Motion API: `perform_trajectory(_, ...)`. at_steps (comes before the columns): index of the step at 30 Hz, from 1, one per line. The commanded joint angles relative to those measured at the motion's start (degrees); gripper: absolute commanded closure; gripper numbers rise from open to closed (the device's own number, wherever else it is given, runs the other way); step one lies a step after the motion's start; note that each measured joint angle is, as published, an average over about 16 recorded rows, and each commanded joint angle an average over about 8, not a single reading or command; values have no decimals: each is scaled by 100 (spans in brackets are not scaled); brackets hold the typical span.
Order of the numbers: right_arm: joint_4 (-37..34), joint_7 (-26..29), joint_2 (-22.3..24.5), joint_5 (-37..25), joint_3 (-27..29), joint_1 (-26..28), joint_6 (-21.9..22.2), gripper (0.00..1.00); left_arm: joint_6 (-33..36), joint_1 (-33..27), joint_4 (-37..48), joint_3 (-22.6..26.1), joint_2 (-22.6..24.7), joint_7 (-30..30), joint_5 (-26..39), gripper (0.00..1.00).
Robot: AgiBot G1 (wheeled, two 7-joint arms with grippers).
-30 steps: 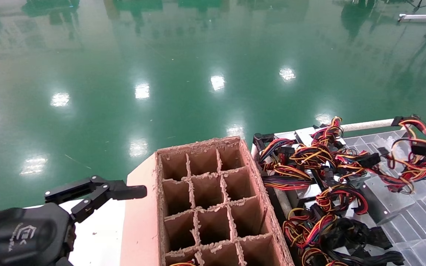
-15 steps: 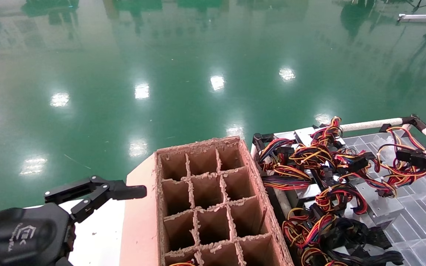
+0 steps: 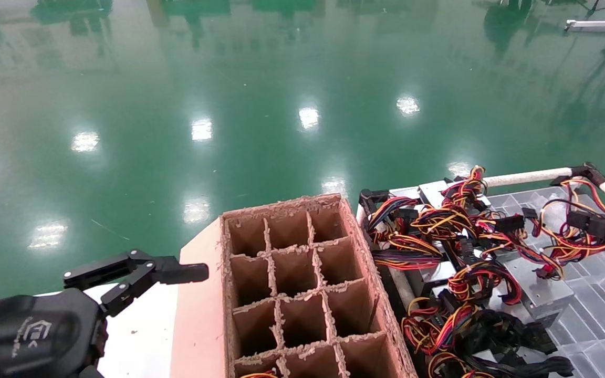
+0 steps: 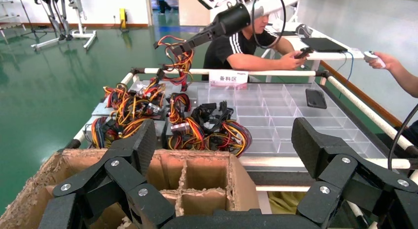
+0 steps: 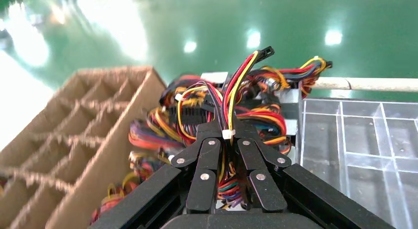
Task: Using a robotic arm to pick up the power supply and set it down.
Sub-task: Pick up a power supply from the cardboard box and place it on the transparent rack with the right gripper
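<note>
The right gripper point(image 3: 578, 219) is entering the head view only at its fingers, the arm behind it being cut off by the picture's edge, and in the right wrist view the wire bundle point(image 5: 231, 125) is covering the fingertips. The power supply point(image 3: 539, 294) is lying half buried under its wires. The cardboard box point(image 3: 302, 289) and the left gripper's housing point(image 3: 29, 336) are running off the lower edge.

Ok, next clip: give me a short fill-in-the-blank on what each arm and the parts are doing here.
1. The right gripper has its jaws shut on a bundle of ____.
2. The left gripper hangs beside the cardboard box with its jaws ____.
3. The grey power supply rests on the clear ____ tray.

Missing words: wires; open; plastic
</note>
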Motion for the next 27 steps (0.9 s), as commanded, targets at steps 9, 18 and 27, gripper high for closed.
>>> perform_trajectory(9, -1365, -403, 21, 545, 991, -716, -22, 100, 0, 0, 0, 1, 0, 1, -1, 0)
perform_trajectory(18, -2165, -906, 247, 521, 1688, -1175, 11, 95, -1, 0, 0, 2, -1, 1, -1, 0)
perform_trajectory(27, -2292, -1088, 319, 339, 1867, -1347, 68, 0, -2, 1, 2, 2, -1, 2, -1, 0)
